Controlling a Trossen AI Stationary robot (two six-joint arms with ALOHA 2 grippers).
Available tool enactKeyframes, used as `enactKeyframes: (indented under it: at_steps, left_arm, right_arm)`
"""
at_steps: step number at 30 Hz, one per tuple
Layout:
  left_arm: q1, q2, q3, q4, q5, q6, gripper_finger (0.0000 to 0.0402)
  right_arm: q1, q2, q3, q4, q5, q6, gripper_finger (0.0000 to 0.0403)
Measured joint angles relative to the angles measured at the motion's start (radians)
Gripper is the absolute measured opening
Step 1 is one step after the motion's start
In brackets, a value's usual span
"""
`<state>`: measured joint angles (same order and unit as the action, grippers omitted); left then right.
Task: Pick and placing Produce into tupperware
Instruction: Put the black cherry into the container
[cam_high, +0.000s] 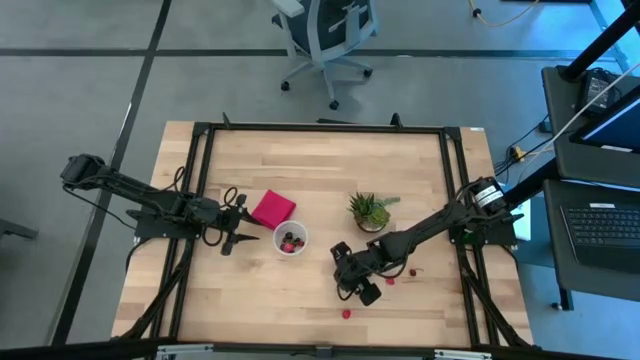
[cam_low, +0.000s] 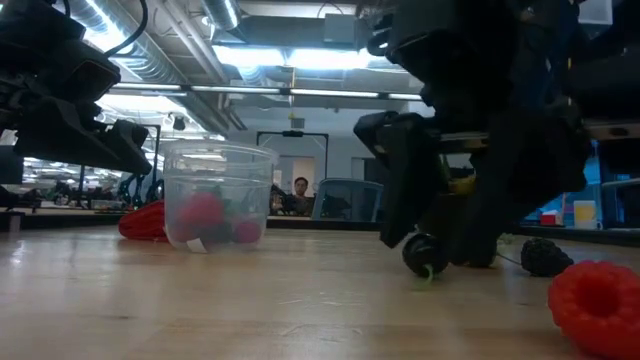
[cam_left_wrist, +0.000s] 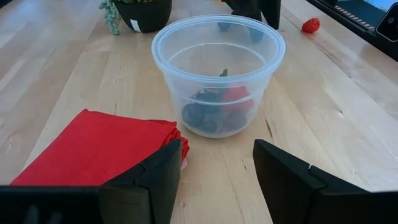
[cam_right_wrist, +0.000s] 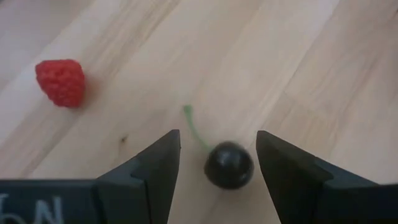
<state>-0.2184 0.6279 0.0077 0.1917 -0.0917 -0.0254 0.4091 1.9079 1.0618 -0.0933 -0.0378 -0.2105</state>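
The tupperware (cam_high: 291, 240) is a clear round cup standing on the table, with red and dark fruits in its bottom (cam_left_wrist: 214, 112). A dark cherry (cam_right_wrist: 229, 165) with a thin green stem lies on the wood. My right gripper (cam_right_wrist: 217, 140) is open and low over it, one finger on either side, and a gap shows on both sides. In the low view the cherry (cam_low: 425, 255) sits just under the fingers. A raspberry (cam_right_wrist: 60, 82) lies close by. My left gripper (cam_left_wrist: 217, 152) is open, level above the table, pointing at the tupperware from the left.
A red folded cloth (cam_high: 272, 208) lies left of the tupperware, under my left gripper's side. A spiky potted plant (cam_high: 370, 211) stands behind my right arm. Loose fruits lie near the right gripper: a raspberry (cam_high: 347, 313), a red one (cam_high: 390, 281), a dark one (cam_low: 545, 257).
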Motion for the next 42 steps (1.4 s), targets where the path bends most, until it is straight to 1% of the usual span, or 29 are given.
enactKeyframes:
  at_steps: [6, 17, 20, 28, 31, 38, 40, 42]
  left_arm:
    - [0.0, 0.0, 0.0, 0.0, 0.0, 0.0, 0.0192]
    - [0.0, 0.0, 0.0, 0.001, 0.0, 0.0, 0.0192]
    - [0.0, 0.0, 0.0, 0.0, 0.0, 0.0, 0.0192]
    - [0.0, 0.0, 0.0, 0.0, 0.0, 0.0, 0.0192]
    - [0.0, 0.0, 0.0, 0.0, 0.0, 0.0, 0.0192]
    - [0.0, 0.0, 0.0, 0.0, 0.0, 0.0, 0.0192]
    - [0.0, 0.0, 0.0, 0.0, 0.0, 0.0, 0.0192]
    - [0.0, 0.0, 0.0, 0.0, 0.0, 0.0, 0.0192]
  right_arm:
    - [-0.006, 0.016, -0.005, 0.026, -0.001, 0.0, 0.0213]
    - [-0.038, 0.041, -0.003, -0.012, -0.029, 0.03, 0.0211]
    - [-0.04, 0.042, -0.003, -0.014, -0.031, 0.029, 0.0196]
    - [-0.04, 0.044, -0.003, -0.012, -0.024, 0.046, 0.0133]
    - [-0.041, 0.044, -0.003, -0.012, -0.023, 0.049, 0.0119]
    - [-0.044, 0.042, 0.001, -0.02, -0.02, 0.077, 0.0122]
    - [-0.051, 0.037, 0.026, -0.07, -0.015, 0.076, 0.0121]
    - [-0.066, 0.026, 0.068, -0.16, 0.003, 0.067, 0.0119]
